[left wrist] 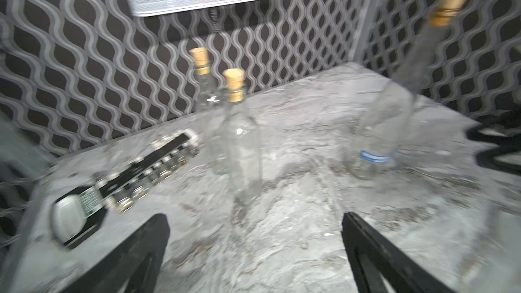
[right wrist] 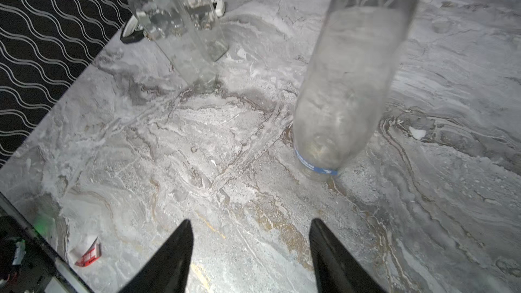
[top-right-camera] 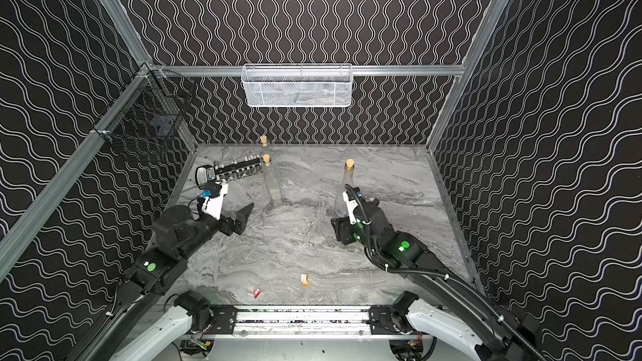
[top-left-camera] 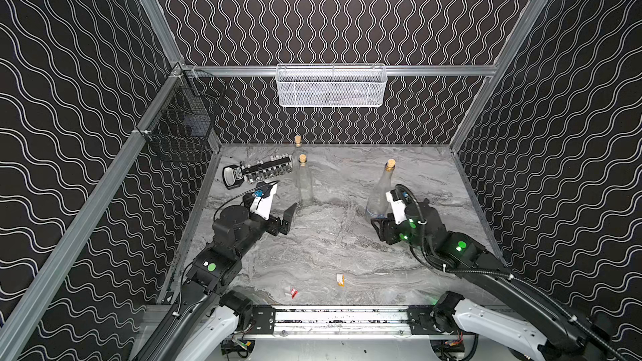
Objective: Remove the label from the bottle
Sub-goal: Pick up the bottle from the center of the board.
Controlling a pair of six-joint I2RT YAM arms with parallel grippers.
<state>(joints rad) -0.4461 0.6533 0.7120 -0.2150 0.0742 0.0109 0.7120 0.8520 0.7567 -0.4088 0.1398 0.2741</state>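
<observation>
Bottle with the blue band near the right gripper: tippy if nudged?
Probably tippy: the bottle is tall and slim, with a cork up top. Likely light, since it looks empty. Its clear smooth wall may slip in a grip.

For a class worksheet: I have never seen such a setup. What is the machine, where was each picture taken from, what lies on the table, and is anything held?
Two robot arms, left arm and right arm, reach over a marble table. Two pictures look down from above; two come from wrist cameras. On the table stand three corked clear bottles; the one by the right arm has a blue label. A black tool rack and two paper scraps lie there. The left gripper and right gripper are open, holding nothing.
</observation>
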